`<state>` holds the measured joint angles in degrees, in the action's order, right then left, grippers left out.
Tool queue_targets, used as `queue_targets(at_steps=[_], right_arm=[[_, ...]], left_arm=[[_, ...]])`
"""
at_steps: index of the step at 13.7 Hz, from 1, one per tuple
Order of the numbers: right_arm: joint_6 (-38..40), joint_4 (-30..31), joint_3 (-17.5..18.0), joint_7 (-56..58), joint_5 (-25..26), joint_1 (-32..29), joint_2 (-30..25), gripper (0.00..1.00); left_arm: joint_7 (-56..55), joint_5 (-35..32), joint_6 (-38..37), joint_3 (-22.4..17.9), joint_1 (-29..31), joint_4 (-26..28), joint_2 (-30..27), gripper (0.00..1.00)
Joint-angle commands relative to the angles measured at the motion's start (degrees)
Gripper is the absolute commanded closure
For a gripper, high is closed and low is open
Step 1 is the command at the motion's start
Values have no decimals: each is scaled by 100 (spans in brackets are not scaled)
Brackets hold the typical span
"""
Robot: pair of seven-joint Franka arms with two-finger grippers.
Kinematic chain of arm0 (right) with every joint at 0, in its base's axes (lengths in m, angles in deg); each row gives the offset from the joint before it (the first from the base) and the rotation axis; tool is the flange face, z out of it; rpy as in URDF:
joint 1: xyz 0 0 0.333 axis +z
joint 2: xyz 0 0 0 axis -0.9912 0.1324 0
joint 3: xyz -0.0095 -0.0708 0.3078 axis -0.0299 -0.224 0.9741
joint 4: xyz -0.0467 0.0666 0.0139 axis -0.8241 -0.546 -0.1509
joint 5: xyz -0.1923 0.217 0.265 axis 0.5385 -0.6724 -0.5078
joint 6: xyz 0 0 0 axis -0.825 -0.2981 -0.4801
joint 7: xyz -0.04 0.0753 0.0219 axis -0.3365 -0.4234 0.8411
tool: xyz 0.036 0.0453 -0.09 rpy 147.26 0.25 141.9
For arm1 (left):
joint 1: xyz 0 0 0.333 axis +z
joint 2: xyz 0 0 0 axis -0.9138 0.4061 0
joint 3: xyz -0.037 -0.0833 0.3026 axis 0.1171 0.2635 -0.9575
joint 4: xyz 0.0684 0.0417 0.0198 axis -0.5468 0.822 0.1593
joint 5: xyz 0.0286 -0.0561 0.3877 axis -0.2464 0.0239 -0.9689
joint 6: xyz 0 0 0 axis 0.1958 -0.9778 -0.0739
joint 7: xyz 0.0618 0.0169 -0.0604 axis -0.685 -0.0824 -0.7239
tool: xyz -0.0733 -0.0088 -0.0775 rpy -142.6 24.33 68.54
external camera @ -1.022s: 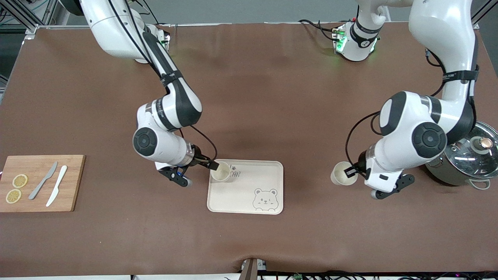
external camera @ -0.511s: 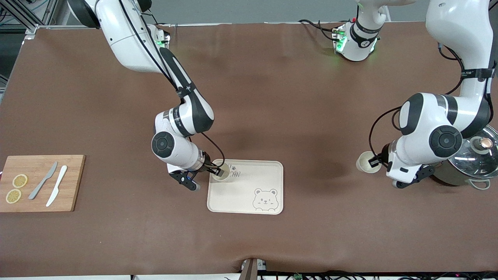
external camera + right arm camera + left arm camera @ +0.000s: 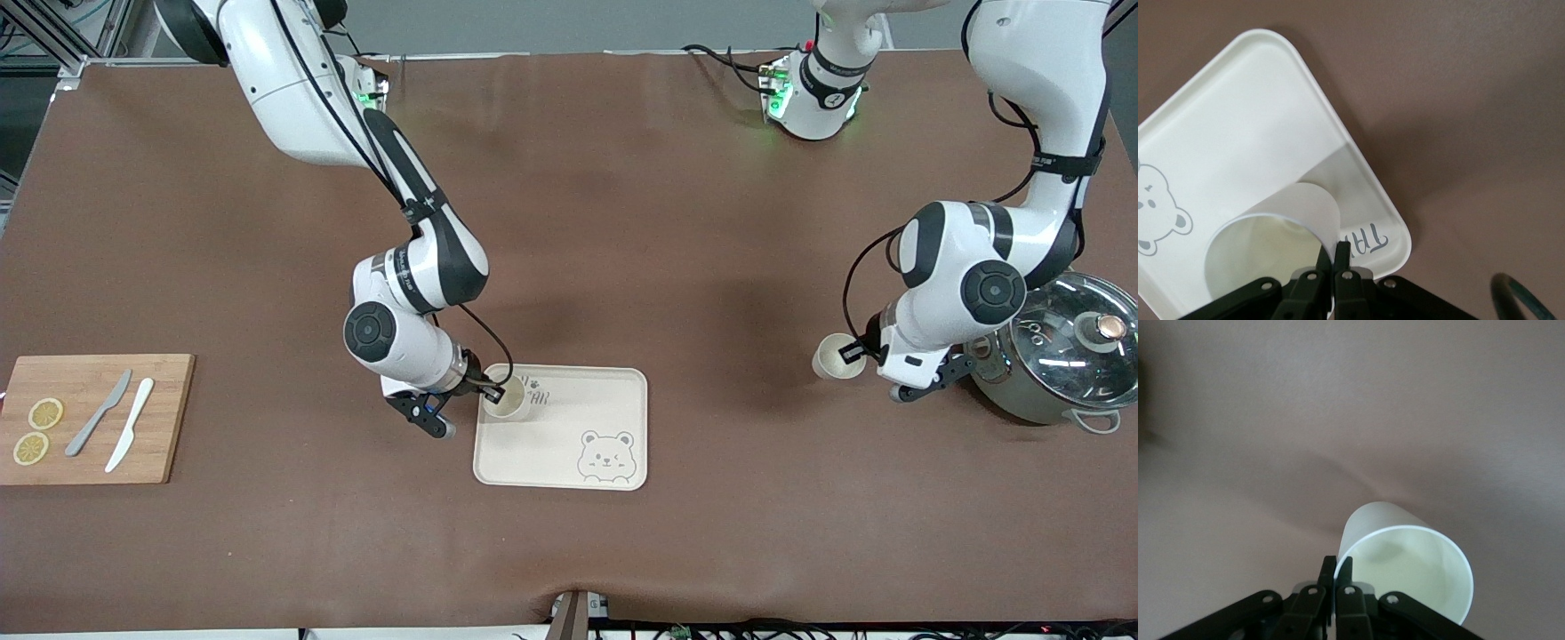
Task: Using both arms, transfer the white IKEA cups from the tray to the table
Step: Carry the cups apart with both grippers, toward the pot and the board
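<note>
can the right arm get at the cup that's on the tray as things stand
Yes, it looks so: the right pincer is already shut on the rim of the cup on the tray, nothing between.

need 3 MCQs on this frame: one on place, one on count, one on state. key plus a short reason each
1. Where is the cup held by the right gripper?
A. on the cutting board
B. on the tray
C. beside the pot

2. How many lemon slices lie on the cutting board?
A. two
B. three
C. none

3. How do the left gripper's jaws stand?
A. wide open over the pot
B. shut on nothing
C. shut on a cup's rim

Key:
1 B, the cup sits at the tray's corner by the lettering.
2 A, two lemon slices lie beside the two knives.
3 C, the left wrist view shows the jaws pinching the other cup's wall, near the pot.
</note>
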<state>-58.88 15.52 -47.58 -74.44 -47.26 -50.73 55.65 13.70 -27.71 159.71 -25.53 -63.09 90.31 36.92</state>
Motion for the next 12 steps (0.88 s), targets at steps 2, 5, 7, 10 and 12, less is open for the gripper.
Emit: queue_targets(at_steps=[2, 5, 7, 10, 12], right_arm=[[1332, -494, -141, 34, -17, -125, -216, 100], [2354, -418, -413, 1023, 88, -432, -689, 100], [2471, 151, -659, 1902, 377, -538, -1198, 100], [2392, 1267, -1028, 3561, 791, -801, -1919, 100], [2322, 1673, -1222, 4573, 1115, -1065, -2184, 100]], left_arm=[[140, -105, 539, 95, 206, 670, -346, 100], [175, -96, 812, 95, 233, 750, -250, 100], [175, -70, 848, 96, 233, 706, -170, 57], [175, -87, 787, 95, 189, 662, -318, 0], [358, -96, 612, 78, 233, 610, -687, 0]])
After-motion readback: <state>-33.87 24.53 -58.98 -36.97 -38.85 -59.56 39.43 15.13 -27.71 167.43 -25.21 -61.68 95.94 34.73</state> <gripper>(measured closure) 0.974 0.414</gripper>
